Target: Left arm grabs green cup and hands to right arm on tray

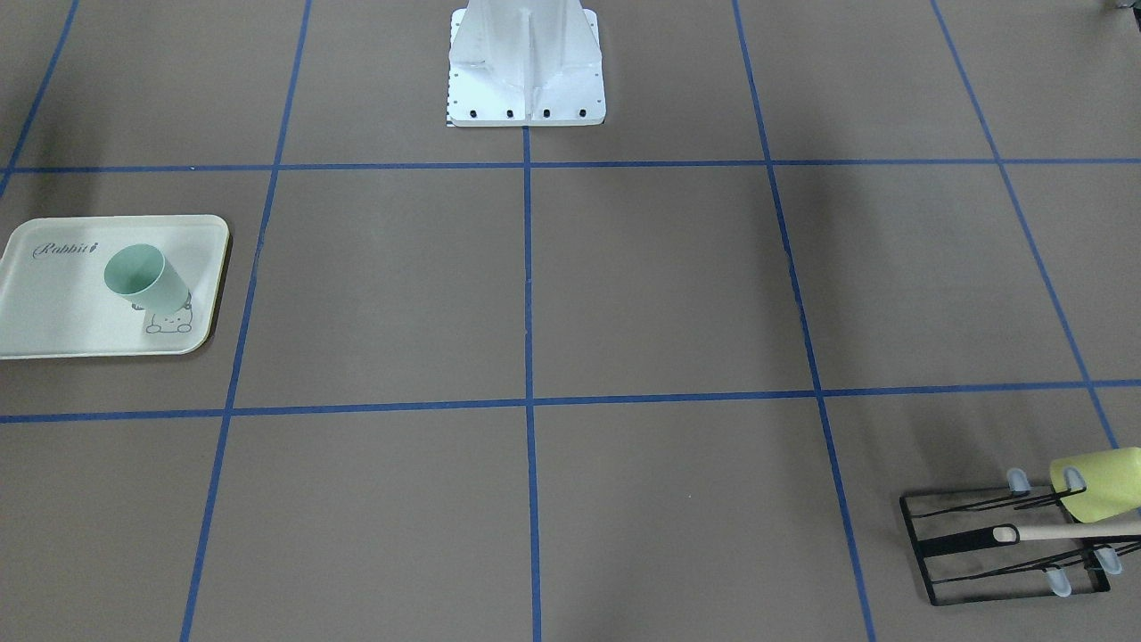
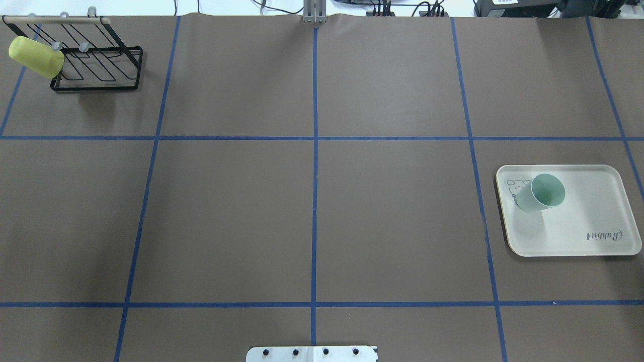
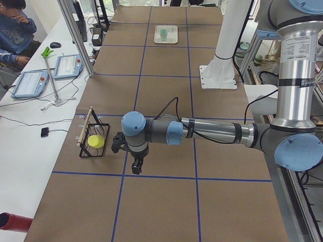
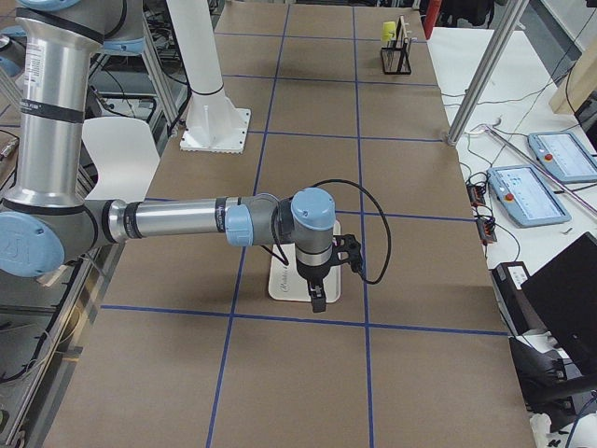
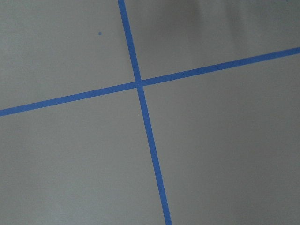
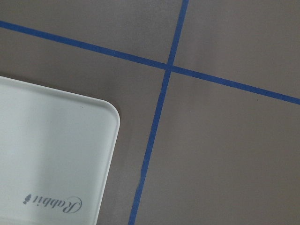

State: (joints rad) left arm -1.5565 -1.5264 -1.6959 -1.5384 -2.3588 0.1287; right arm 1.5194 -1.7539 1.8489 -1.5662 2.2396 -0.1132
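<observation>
The pale mint-green cup (image 1: 147, 279) stands upright on the cream "Rabbit" tray (image 1: 53, 312), over the bunny drawing. Cup (image 2: 541, 192) and tray (image 2: 593, 221) lie at the right in the overhead view. No gripper touches the cup. The left gripper (image 3: 135, 168) shows only in the exterior left view, hanging high over the table beside the black wire rack; I cannot tell whether it is open or shut. The right gripper (image 4: 317, 301) shows only in the exterior right view, above the tray's (image 4: 283, 283) near end; I cannot tell its state. The right wrist view shows a tray corner (image 6: 47, 154).
A yellow-green cup (image 2: 35, 56) hangs on the black wire rack (image 2: 95, 75) at the far left corner. The white robot base (image 1: 526, 67) stands at the table's middle edge. Blue tape lines grid the brown table. An operator and tablets are beside the table.
</observation>
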